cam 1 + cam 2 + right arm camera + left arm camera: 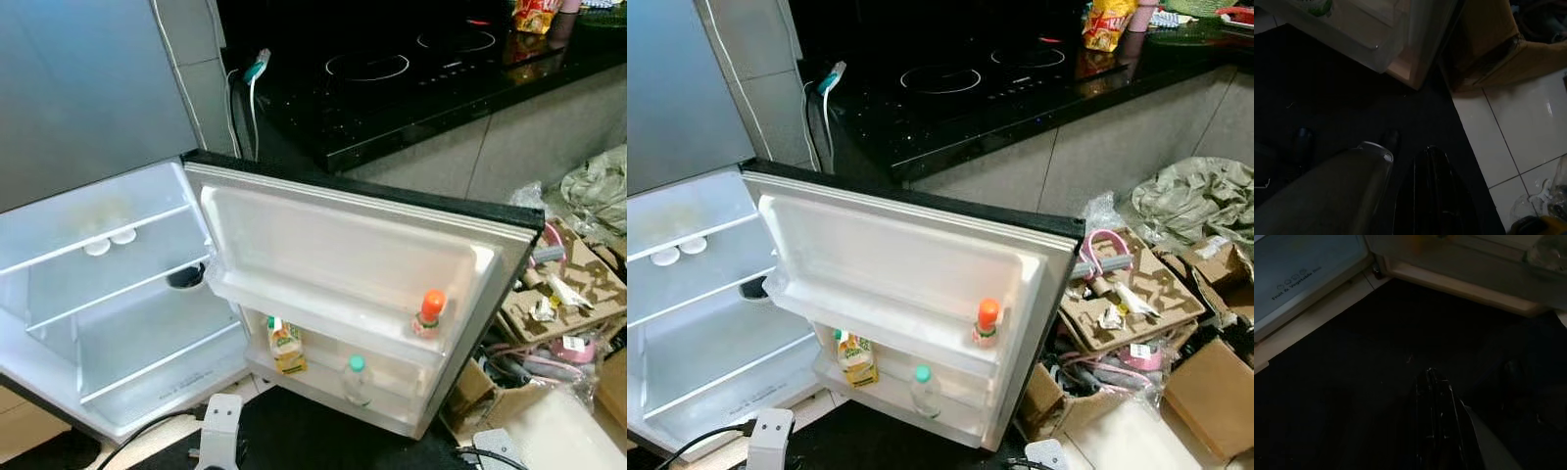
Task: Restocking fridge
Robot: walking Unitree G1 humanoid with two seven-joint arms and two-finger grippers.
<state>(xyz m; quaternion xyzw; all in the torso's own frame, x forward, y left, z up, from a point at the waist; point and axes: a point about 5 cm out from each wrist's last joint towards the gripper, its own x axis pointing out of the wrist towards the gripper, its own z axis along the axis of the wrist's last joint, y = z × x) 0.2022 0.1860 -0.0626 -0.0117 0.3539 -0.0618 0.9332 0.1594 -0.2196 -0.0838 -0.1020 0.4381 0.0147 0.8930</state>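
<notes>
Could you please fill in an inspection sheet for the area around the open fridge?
Surface: dark mat on pale floor tiles before the fridge.
Job's things: fridge open, shelves nearly bare; door holds an orange-capped bottle, a juice carton and a green-capped bottle.
Clutter: cardboard trays, boxes and crumpled cloth to the right.
Grippers: left gripper and right gripper hang low over the mat, fingers together, holding nothing.
Cables: white cables behind the fridge.
Surroundings: black hob counter with a snack bag.
</notes>
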